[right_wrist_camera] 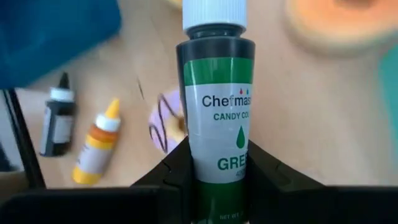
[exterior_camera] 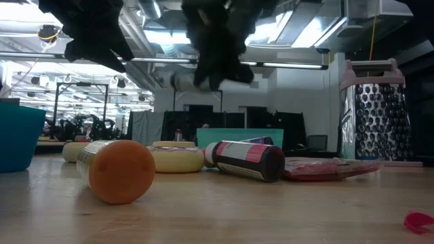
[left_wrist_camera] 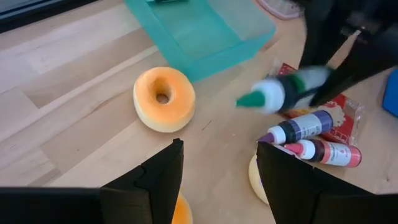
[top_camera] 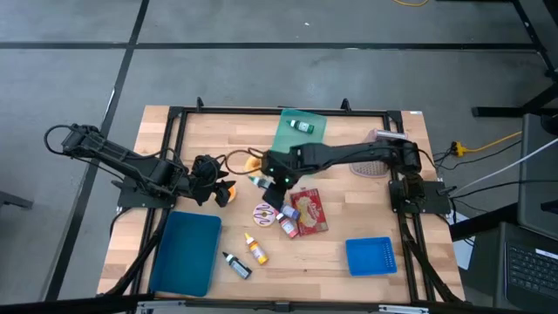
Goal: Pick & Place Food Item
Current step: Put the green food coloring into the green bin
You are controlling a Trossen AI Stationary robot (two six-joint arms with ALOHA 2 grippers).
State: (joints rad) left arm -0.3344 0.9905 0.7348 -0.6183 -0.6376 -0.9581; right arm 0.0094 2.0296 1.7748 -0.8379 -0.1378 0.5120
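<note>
Seen from above: wooden table (top_camera: 349, 231) inside a black frame. Reaching from the right to the table's middle, right gripper (top_camera: 272, 179), its fingers too small to judge, with a small bottle (top_camera: 259, 183) at its tip. Waiting at the left side, left gripper (top_camera: 218, 187). Toward the far edge, a green tray (top_camera: 296, 135); nearest the front, a dark blue tray (top_camera: 186, 253) and a blue square basket (top_camera: 370, 255). Between them, a red packet (top_camera: 312, 211) and an orange bottle (top_camera: 255, 249).

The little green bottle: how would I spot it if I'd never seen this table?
Find the green tray at the table's far edge. Just in front of it, the right claw is shut on the green bottle, lifted off the wood. It has a white cap and green label.
</note>
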